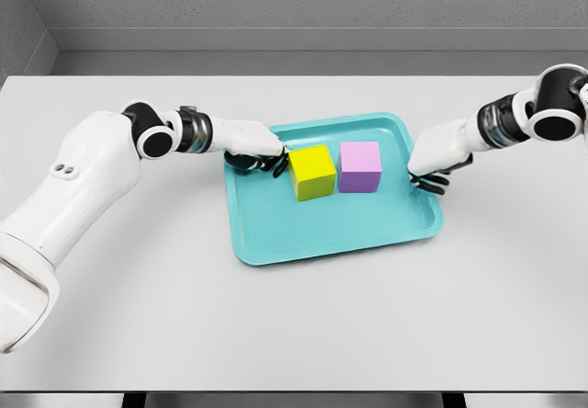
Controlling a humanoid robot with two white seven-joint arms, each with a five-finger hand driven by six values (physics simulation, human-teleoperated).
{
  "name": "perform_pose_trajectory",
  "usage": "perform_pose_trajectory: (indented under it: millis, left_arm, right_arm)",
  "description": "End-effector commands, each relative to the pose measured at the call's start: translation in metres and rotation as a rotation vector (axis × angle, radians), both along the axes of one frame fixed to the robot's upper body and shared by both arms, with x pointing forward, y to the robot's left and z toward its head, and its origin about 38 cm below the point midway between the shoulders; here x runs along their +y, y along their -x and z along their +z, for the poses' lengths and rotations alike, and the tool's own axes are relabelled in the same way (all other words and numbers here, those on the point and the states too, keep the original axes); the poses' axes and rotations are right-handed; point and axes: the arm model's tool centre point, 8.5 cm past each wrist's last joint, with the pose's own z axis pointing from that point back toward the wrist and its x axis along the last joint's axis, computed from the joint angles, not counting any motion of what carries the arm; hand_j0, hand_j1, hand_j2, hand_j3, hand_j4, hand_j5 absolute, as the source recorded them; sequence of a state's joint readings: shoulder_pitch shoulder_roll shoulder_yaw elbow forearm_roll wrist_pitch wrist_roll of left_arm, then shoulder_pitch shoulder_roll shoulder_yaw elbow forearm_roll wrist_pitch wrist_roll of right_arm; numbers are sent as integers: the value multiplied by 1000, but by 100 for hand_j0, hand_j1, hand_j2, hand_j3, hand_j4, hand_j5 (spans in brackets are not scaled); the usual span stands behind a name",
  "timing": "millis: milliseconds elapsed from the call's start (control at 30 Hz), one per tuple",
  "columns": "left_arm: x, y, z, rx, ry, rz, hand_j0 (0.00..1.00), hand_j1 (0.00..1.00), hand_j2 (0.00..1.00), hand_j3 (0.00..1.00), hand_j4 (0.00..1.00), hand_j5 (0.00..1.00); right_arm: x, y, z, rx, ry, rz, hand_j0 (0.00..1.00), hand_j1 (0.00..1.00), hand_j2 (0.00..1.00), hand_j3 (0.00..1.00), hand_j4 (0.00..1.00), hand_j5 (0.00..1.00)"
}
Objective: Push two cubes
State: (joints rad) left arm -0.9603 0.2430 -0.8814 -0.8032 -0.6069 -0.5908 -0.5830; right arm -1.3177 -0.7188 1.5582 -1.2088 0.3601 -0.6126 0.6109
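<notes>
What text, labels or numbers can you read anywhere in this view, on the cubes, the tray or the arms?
None: no readable text anywhere.
Yellow cube: plain faces, no marking.
Purple cube: plain faces, no marking.
Teal tray: no label or brand.
Left hand and right hand: white shells with black joints, no lettering visible.
Table: bare grey surface, no signs.

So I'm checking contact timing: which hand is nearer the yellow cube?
Left. The left hand is right at the yellow cube, on its left side. The right hand sits at the tray's right rim, beyond the purple cube.
</notes>
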Motion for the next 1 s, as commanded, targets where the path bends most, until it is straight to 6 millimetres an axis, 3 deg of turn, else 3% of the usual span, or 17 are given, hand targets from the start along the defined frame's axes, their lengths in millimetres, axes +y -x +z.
perform_pose_trajectory:
  millis: [0,167,467,967]
  left_arm:
    - [-5,4,-1,27,2,-33,48,48,48,48,48,48]
    - [-9,5,-1,27,7,-37,48,48,48,48,48,48]
    - [-9,5,-1,26,5,-39,48,48,48,48,48,48]
    - [-9,-1,6,22,43,-13,48,48,48,48,48,48]
  right_arm:
    - [10,-4,-3,-3,6,14,15,15,15,15,15,15]
    - [25,-12,-4,-17,24,31,15,15,15,15,15,15]
    - [22,-27,-8,-37,67,-3,15,15,15,15,15,15]
    - [38,-36,-14,-50,98,7,14,14,14,14,14,14]
